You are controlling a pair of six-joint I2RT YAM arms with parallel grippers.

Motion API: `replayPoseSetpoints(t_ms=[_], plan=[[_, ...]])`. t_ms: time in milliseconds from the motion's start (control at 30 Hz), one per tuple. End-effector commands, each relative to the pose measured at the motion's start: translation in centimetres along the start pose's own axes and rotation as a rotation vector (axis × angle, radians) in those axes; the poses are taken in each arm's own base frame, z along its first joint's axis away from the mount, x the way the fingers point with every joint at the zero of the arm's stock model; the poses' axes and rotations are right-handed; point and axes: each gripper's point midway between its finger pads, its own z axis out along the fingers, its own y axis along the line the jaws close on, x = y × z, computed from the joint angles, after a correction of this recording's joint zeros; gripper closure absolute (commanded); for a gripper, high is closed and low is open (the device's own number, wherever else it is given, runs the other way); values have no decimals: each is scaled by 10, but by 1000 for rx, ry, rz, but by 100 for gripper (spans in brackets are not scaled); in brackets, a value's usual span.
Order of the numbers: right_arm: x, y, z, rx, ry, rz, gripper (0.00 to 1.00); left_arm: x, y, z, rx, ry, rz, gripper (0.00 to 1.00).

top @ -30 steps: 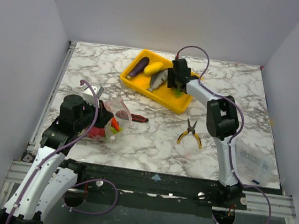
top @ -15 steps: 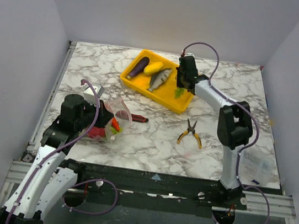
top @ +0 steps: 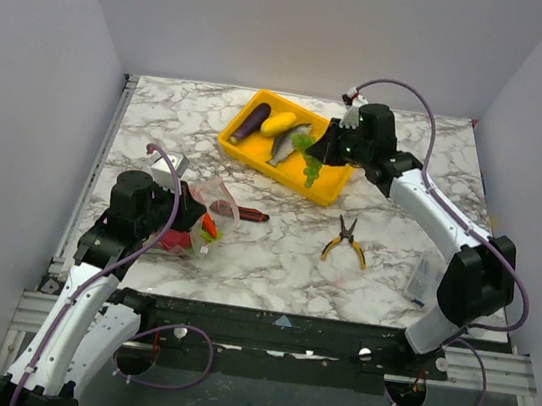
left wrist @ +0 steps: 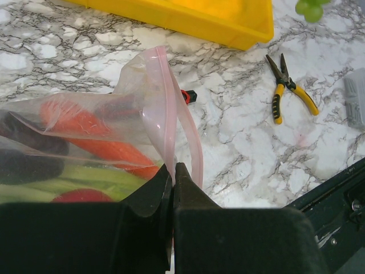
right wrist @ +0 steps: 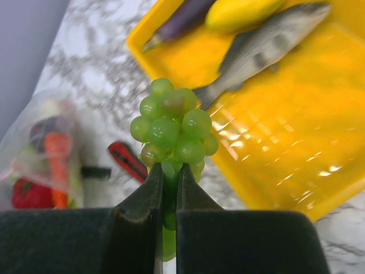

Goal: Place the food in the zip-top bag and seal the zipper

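Pinches the green grapes [right wrist: 174, 131] in the right claw [right wrist: 167, 171], both fingers shut tight on the bunch. Holds them up over the edge of the yellow tray [right wrist: 274, 142]. Sees the grey fish [right wrist: 268, 40], the yellow squash [right wrist: 239, 11] and the purple eggplant [right wrist: 182, 20] lying in the tray, out past the right claw's tips, side by side, the fish nearest the grapes.

Clamps the zip-top bag [left wrist: 134, 77] in the left claw [left wrist: 173, 171], fingers pressed together on the bag's open edge, right on the pink zipper [left wrist: 165, 103]. Rests the bag on the marble table [left wrist: 239, 142], spread out to the left of that claw's tips. Shows through the clear plastic an orange carrot [left wrist: 91, 123], a green leek [left wrist: 97, 178], a red tomato [left wrist: 80, 196] and a dark onion [left wrist: 23, 165], all packed close. Sits well apart from the right claw, far down to its left in the right wrist view.

Finds the red-and-black pocket knife [left wrist: 189, 96] just behind the bag, ahead of the left claw's tips, partly hidden by the plastic. Spots the yellow-handled pliers [left wrist: 291, 91] on the table, ahead and to the right of the left claw, apart from the tray and from the bag.
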Motion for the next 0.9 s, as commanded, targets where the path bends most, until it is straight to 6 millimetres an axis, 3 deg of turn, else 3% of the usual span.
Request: replayPoseSetpoints(t_ms=[0, 200, 300, 633, 700, 767, 867], plan=[[43, 82, -35, -412, 141, 31, 100, -9, -6, -1, 27, -32, 13, 100], [105, 156, -72, -713, 305, -26, 100, -10, -6, -1, 25, -33, 14, 100], [122, 180, -72, -768, 348, -10, 100, -10, -6, -1, 25, -34, 14, 100], [125, 250, 1, -813, 383, 288, 100, -15, -5, -6, 13, -67, 24, 100], [127, 254, 23, -747, 377, 337, 100, -16, -6, -7, 16, -74, 26, 100], [125, 251, 47, -625, 328, 416, 100, -16, -9, -8, 29, -78, 27, 100], [114, 270, 58, -621, 162, 508, 100, -17, -12, -8, 45, -82, 29, 100]])
